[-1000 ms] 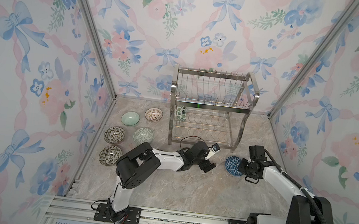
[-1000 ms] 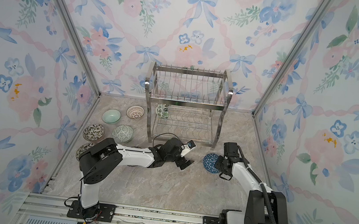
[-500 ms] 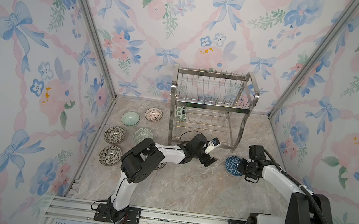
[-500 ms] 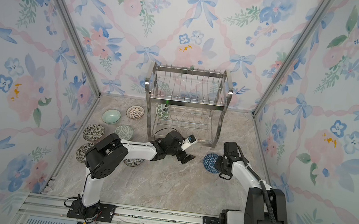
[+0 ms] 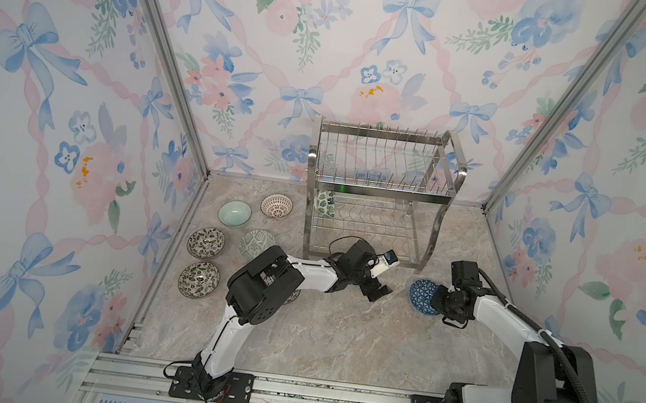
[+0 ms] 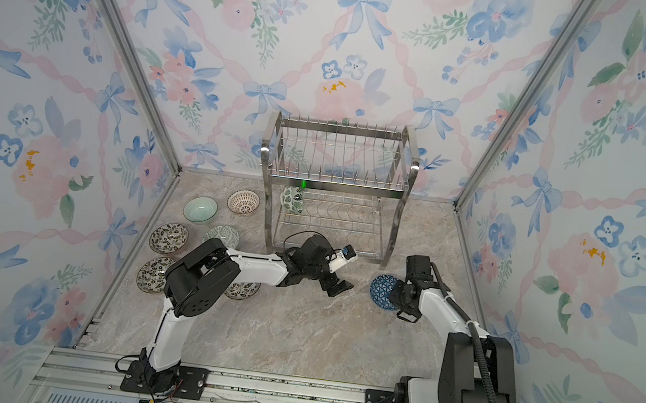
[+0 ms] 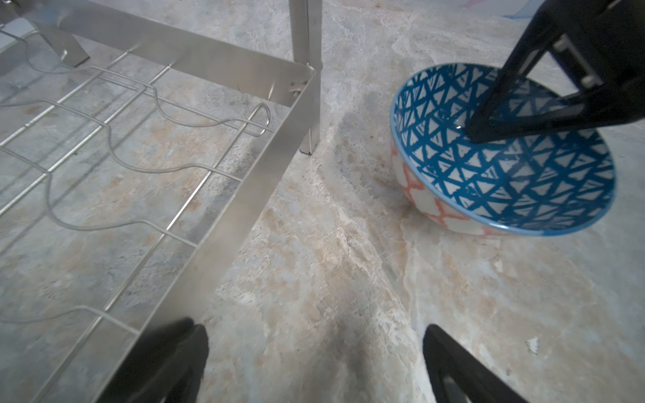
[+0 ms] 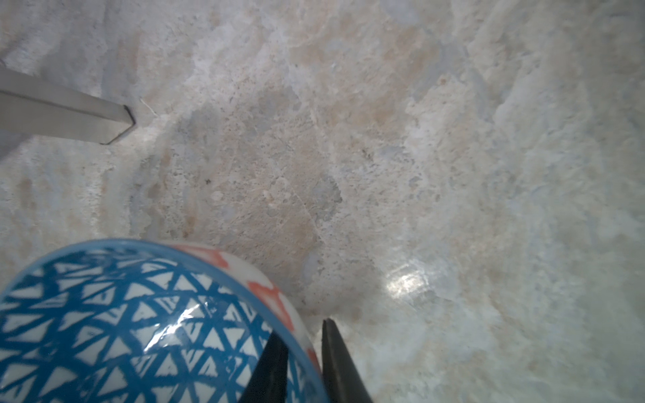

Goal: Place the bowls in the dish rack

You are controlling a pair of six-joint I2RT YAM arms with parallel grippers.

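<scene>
Pinching the rim of the blue-triangle bowl [image 8: 122,331] in my right jaws, one finger inside, one outside. It's sitting tilted on the bench [image 5: 338,338], just right of the dish rack [image 5: 382,184] front leg. Left jaws are hanging wide open, empty, facing it.

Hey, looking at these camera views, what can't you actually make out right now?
Small patterned bowl under the left arm's elbow: both top views, mostly covered by the arm.
Green-leaf ceramic bowl in the shiny steel wire dish rack: top views, too small to see how it sits.
Blue-triangle ceramic bowl and the right pincer on its rim: right wrist view, cut off by the bottom edge.
Open left pincer: left wrist view, only fingertips show.
</scene>
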